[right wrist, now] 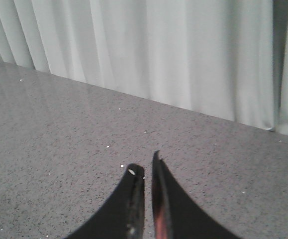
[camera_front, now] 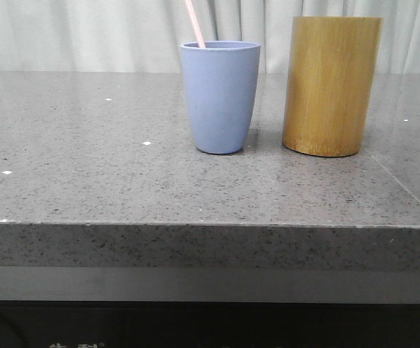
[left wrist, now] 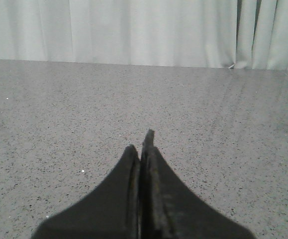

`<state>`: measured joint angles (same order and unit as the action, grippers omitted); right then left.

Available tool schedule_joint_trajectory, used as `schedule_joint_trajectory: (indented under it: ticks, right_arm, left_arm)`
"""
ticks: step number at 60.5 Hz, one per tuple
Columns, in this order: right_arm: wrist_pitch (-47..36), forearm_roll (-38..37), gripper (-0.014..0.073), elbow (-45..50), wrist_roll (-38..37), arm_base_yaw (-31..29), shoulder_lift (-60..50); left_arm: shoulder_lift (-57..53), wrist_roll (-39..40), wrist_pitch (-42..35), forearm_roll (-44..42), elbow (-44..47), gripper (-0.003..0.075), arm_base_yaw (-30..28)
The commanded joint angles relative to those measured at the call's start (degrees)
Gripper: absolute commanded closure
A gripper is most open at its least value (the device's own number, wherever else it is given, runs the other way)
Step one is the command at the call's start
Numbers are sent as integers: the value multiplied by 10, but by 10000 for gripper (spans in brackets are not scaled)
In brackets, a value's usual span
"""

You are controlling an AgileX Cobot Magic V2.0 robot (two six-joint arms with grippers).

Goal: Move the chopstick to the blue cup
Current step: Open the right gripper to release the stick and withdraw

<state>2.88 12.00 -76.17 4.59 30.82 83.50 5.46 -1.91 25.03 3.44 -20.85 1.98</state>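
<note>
Chopstick (camera_front: 194, 23): leaning inside blue cup (camera_front: 220, 98), top past frame edge.
Bamboo cylinder (camera_front: 331, 85): just right of cup, narrow gap.
Left gripper (left wrist: 143, 144): closed, empty.
Right gripper (right wrist: 147, 167): nearly closed, empty.
Table (camera_front: 86, 181): open left side, front edge near.

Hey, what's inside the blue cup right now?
A pink chopstick stands in the blue cup, leaning left over the rim. Its lower part is hidden by the cup wall.

Matte black tapered fingers (left wrist: 129, 199) — right gripper's (right wrist: 147, 172) inner pad reddish
</note>
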Motion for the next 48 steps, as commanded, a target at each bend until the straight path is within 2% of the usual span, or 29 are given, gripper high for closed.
schedule_joint_trajectory:
  ticks: [1, 4, 12, 22, 35, 48]
  right_arm:
    - [55, -9, 673, -57, 2, -35, -45]
    - [107, -16, 704, -75, 2, -57, -54]
    - [228, -51, 702, -102, 2, -119, -77]
    - [310, -97, 702, -90, 2, -191, -125]
    - [309, -99, 702, 10, 2, -250, -224]
    - [263, -97, 702, 171, 2, -253, -353]
  left_arm:
    - [7, 4, -49, 5, -14, 739, -1]
    - [7, 4, -49, 5, -14, 739, -1]
    - [7, 4, -49, 5, -14, 739, -1]
    - [7, 4, -49, 5, -14, 739, -1]
    - [7, 4, -49, 5, -14, 739, -1]
    - [7, 4, -49, 5, -14, 739, -1]
